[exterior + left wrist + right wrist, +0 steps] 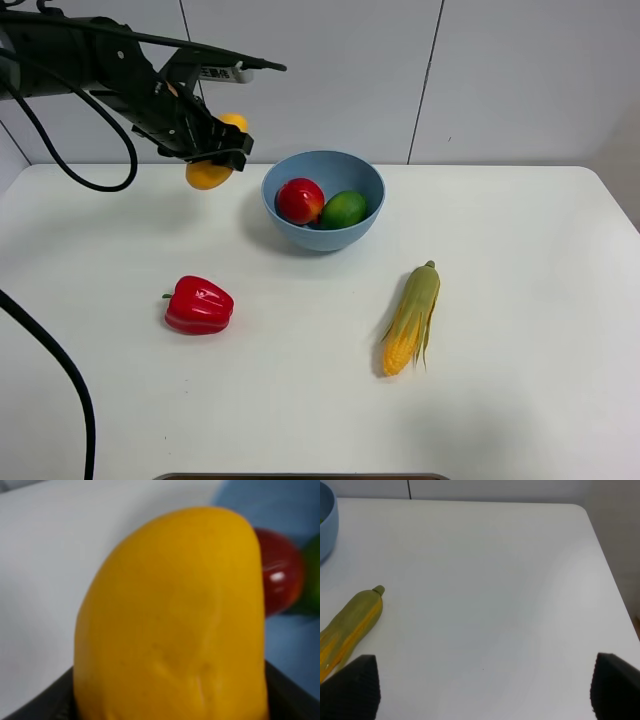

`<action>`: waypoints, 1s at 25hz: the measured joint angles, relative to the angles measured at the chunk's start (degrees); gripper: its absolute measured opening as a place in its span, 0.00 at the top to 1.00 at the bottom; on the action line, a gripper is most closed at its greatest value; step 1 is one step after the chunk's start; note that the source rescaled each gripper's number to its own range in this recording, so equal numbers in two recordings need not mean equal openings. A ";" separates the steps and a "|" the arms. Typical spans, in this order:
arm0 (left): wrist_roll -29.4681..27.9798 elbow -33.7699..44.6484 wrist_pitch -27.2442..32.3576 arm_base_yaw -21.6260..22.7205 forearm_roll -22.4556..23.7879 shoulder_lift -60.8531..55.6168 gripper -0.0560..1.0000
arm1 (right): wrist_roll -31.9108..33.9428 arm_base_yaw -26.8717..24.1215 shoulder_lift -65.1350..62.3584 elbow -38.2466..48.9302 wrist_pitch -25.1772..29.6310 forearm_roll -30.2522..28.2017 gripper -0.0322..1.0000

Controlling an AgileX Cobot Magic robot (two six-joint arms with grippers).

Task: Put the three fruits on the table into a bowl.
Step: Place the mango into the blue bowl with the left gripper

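Yellow mango clamped in left pincer, beside bowl, right pincer apart

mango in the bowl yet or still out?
Out. The left gripper holds the mango in the air beside the bowl; only the apple and lime are inside.

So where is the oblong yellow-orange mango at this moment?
In the exterior high view the oblong yellow-orange mango is held in the left gripper above the white table, just left of the light-blue plastic bowl, not yet inside it.
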 joint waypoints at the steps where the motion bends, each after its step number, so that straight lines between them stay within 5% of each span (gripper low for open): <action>1: -0.02 0.00 -1.12 -1.24 -0.31 0.00 0.95 | 0.00 0.00 0.00 0.00 0.00 0.00 0.47; 11: -1.38 0.00 -15.98 -8.05 -4.67 3.88 0.95 | 0.00 0.00 0.00 0.00 0.00 0.00 0.47; 25: -1.54 0.00 -19.46 -10.57 -6.60 10.84 0.90 | 0.00 0.00 0.00 0.00 0.00 0.00 0.47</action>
